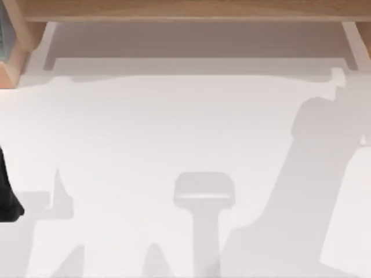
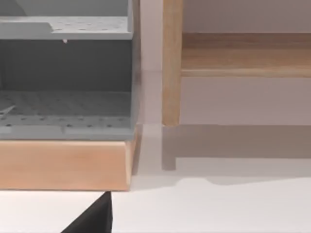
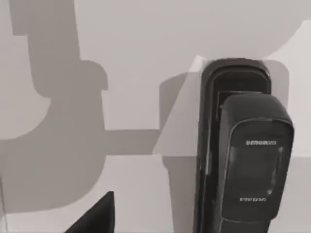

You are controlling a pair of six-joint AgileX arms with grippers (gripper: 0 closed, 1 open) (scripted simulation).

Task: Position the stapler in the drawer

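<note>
Roughly: black stapler (image 3: 243, 155) lies flat on white table (image 3: 136, 48) under right wrist camera; finger gap can't be told for either arm. Left arm (image 1: 7, 197) at table's left edge, near wooden drawer (image 2: 63, 162).

Left arm (image 1: 8, 194): a dark section enters the top view at the left edge of the table, low on that side, ending in a rounded tip near the lower-left corner. Left gripper: one dark fingertip (image 2: 92, 218) shows as a wedge at the lower edge of the left wrist view; finger spacing cannot be read from it.

Right gripper: one dark fingertip (image 3: 95, 216) shows as a wedge at the lower edge of the right wrist view, camera pointing down at the table surface. Finger spacing again not readable.
</note>
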